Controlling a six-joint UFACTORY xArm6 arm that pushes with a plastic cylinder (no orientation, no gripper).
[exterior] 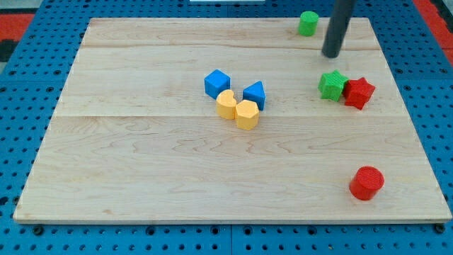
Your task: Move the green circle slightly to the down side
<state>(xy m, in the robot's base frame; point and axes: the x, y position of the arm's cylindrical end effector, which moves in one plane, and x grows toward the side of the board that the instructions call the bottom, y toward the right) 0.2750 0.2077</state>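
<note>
Camera view, single frame.

Board: pale wooden board [141,163] of glued planks, lying on a blue perforated base [21,85].

Arm end: straight dark rod entering from the view's top; my tip [331,54] sits on the board's upper right part. There is no claw on this rod, so no wide or narrow opening to record, and it holds nothing.

Task item: green circle, a short green cylinder block [308,23], near the board's top edge, just to the upper left of my tip and apart from it.

Other blocks:
- green star-shaped block [332,85], below my tip, touching the red star-shaped block [359,92] on its right.
- red cylinder block [367,183], alone near the board's lower right corner.
- blue cube block [217,83] and blue triangular block [255,94], near the board's centre.
- yellow rounded block [226,105] and yellow hexagonal block [247,114], touching each other, just below the two blue blocks.
</note>
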